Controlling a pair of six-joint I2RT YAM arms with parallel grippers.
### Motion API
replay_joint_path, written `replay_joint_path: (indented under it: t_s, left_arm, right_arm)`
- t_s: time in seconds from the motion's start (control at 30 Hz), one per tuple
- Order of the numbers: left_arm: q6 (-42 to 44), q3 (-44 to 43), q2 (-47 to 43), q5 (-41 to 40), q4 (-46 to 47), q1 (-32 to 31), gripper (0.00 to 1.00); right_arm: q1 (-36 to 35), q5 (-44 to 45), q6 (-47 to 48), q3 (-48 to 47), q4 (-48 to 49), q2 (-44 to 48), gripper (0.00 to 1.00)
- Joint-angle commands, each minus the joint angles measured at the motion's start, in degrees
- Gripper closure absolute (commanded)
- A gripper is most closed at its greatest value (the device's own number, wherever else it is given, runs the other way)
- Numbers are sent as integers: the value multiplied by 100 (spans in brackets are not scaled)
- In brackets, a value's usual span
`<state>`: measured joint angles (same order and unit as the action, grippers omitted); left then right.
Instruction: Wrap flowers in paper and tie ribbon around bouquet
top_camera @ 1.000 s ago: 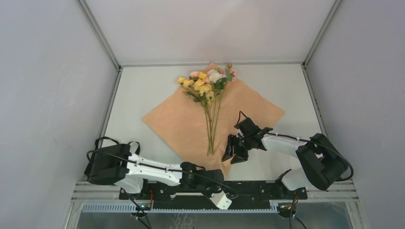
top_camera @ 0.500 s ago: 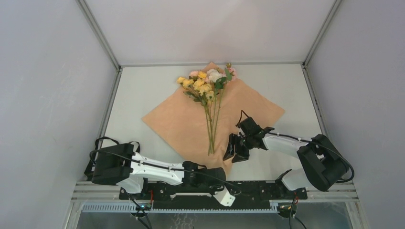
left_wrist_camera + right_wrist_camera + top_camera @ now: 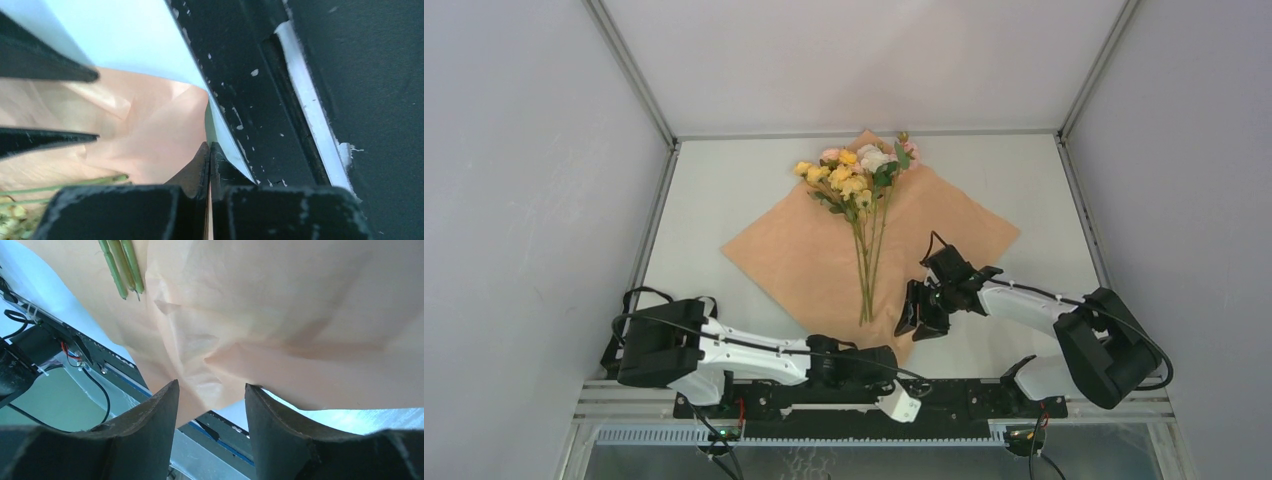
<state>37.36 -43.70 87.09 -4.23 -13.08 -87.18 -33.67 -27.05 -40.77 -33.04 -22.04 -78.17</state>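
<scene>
The white counter (image 3: 714,200) carries the paper (image 3: 804,250), spread peach side up as a diamond with one corner pointing at the arms. The flowers (image 3: 854,180) lie along its middle, blooms at the far corner and stems (image 3: 120,265) ending short of the near one. No ribbon shows in any view. The step looks like the first fold, bringing the near corner up over the stem ends. The right gripper (image 3: 210,390) is low at the near right edge, beside the near corner. Its jaws are well apart with the crumpled edge between them, and it has hold of nothing yet. To do this well it should push in a little further, so the jaws close on a good bite of paper rather than the bare rim. It should then lift before sweeping up, so the sheet rolls over the stems instead of dragging them along. Thin paper tears easily, so a slow pull is safer. The left gripper (image 3: 210,150) sits by the black rail (image 3: 240,75) at the near edge, pointing at the paper's corner. Its jaws are shut on that corner, and it would have to open before it could steady the stems. No brand, label or readable writing appears anywhere.
</scene>
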Motion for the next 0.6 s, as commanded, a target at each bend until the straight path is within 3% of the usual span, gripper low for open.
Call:
replay_joint_path:
  t_s: [0.0, 0.13, 0.3, 0.57]
  left_arm:
    - [-582, -381, -273, 266, -246, 432, 100]
    - [-905, -691, -747, 791, -503, 1398, 100]
    - [-1087, -1013, -1027, 1174, -654, 2176, 100]
    - [-1293, -1968, -257, 1296, -806, 3558, 100]
  right_arm:
    - [50, 193, 486, -351, -485, 318, 40]
    - [164, 639, 930, -1070, -1149, 594, 37]
    - [848, 450, 1345, -1595, -1328, 399, 36]
    - [1562, -845, 2066, -2060, -477, -401, 36]
